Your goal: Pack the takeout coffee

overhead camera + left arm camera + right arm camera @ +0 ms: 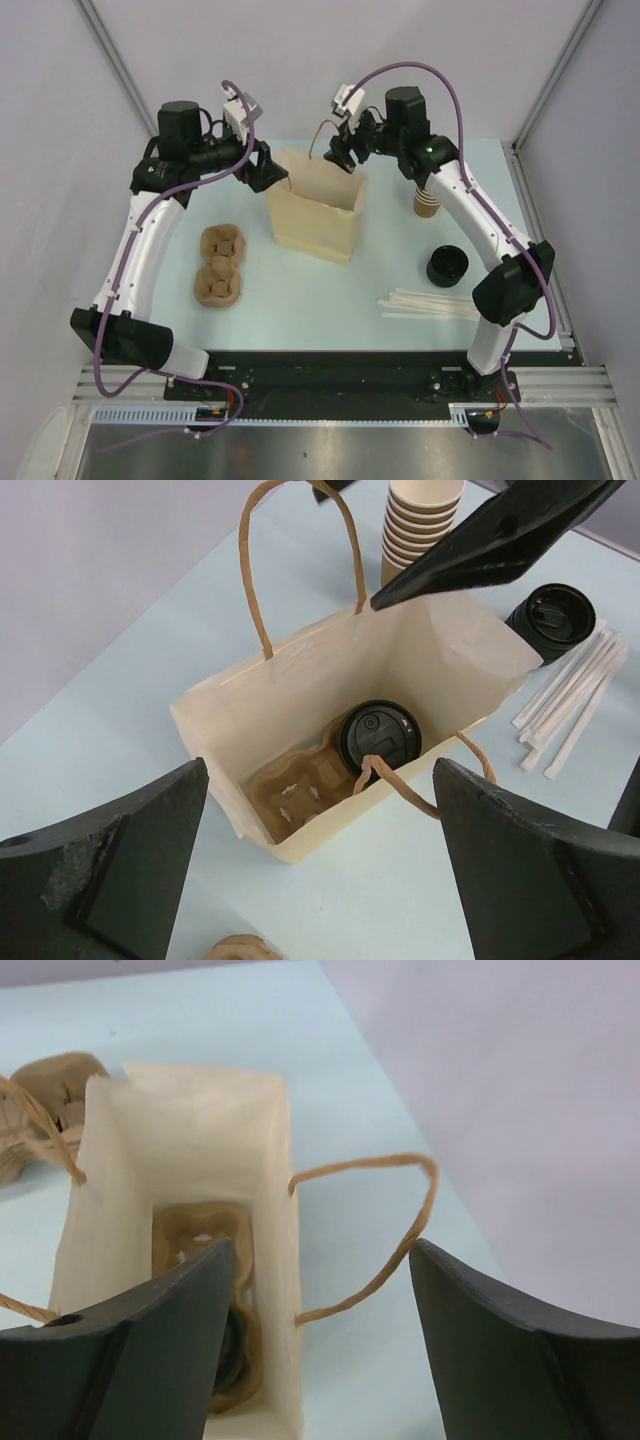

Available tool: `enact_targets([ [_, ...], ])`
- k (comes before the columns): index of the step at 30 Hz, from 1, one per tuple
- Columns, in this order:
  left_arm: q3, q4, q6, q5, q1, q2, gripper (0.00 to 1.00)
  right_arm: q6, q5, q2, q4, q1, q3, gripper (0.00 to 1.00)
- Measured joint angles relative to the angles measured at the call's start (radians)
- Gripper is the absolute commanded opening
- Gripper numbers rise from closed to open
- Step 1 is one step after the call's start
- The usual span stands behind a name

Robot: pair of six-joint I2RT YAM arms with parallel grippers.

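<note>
Left jaws: apart, holding nothing.
Right jaws: apart, holding nothing.
Coffee (378,737): below both jaws, in the bag (440,650), seated in a cup tray (290,788).

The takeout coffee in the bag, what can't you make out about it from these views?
- Left wrist: only the lid of the takeout coffee shows; the cup body is hidden beneath it inside the paper bag.
- Right wrist: the right gripper covers nearly all of it with one finger.
- Top external: the bag's walls hide the inside, so no coffee shows.
</note>
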Motion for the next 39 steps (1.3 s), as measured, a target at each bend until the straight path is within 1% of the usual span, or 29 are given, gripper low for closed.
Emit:
enact_targets([
  [5, 0.0, 0.01, -0.031, 0.032, 0.029, 0.0, 0.99, 0.023, 0.007, -0.016, -0.002, 0.004, 0.064, 0.96],
  [8, 0.0, 0.038, -0.066, 0.056, 0.05, -0.002, 1.0, 0.024, 0.007, -0.062, -0.058, 0.005, 0.069, 0.98],
  [10, -0.017, 0.073, -0.087, 0.069, 0.058, -0.014, 1.0, 0.012, 0.012, -0.111, -0.111, 0.004, 0.059, 0.97],
  [13, -0.105, 0.142, -0.125, 0.082, 0.063, -0.073, 1.0, -0.022, 0.02, -0.272, -0.195, -0.006, -0.069, 0.93],
  [15, -0.164, 0.189, -0.158, 0.092, 0.063, -0.116, 0.99, -0.056, 0.03, -0.401, -0.251, -0.017, -0.18, 0.88],
  [17, -0.204, 0.232, -0.192, 0.1, 0.063, -0.15, 0.99, -0.089, 0.044, -0.52, -0.307, -0.027, -0.283, 0.79],
  [18, -0.218, 0.256, -0.211, 0.101, 0.063, -0.161, 1.0, -0.104, 0.055, -0.579, -0.343, -0.034, -0.334, 0.73],
  [19, -0.232, 0.283, -0.232, 0.101, 0.063, -0.172, 0.99, -0.117, 0.062, -0.63, -0.375, -0.041, -0.383, 0.58],
  [20, -0.245, 0.303, -0.249, 0.102, 0.063, -0.182, 1.0, -0.126, 0.068, -0.666, -0.401, -0.046, -0.42, 0.53],
  [21, -0.259, 0.323, -0.267, 0.101, 0.063, -0.193, 1.0, -0.143, 0.071, -0.71, -0.436, -0.051, -0.473, 0.5],
  [24, -0.287, 0.366, -0.303, 0.101, 0.063, -0.213, 0.99, -0.196, 0.083, -0.797, -0.512, -0.056, -0.632, 0.5],
  [25, -0.299, 0.379, -0.316, 0.101, 0.063, -0.219, 0.99, -0.213, 0.085, -0.813, -0.533, -0.054, -0.684, 0.48],
  [28, -0.315, 0.394, -0.333, 0.1, 0.063, -0.22, 1.0, -0.245, 0.112, -0.823, -0.57, -0.021, -0.844, 0.41],
  [30, -0.324, 0.395, -0.341, 0.098, 0.063, -0.22, 1.0, -0.25, 0.142, -0.801, -0.572, 0.029, -0.937, 0.41],
  [35, -0.324, 0.381, -0.34, 0.09, 0.063, -0.22, 1.0, -0.237, 0.232, -0.745, -0.517, 0.154, -1.083, 0.4],
  [39, -0.325, 0.35, -0.339, 0.072, 0.063, -0.229, 0.99, -0.224, 0.299, -0.706, -0.406, 0.217, -1.162, 0.41],
])
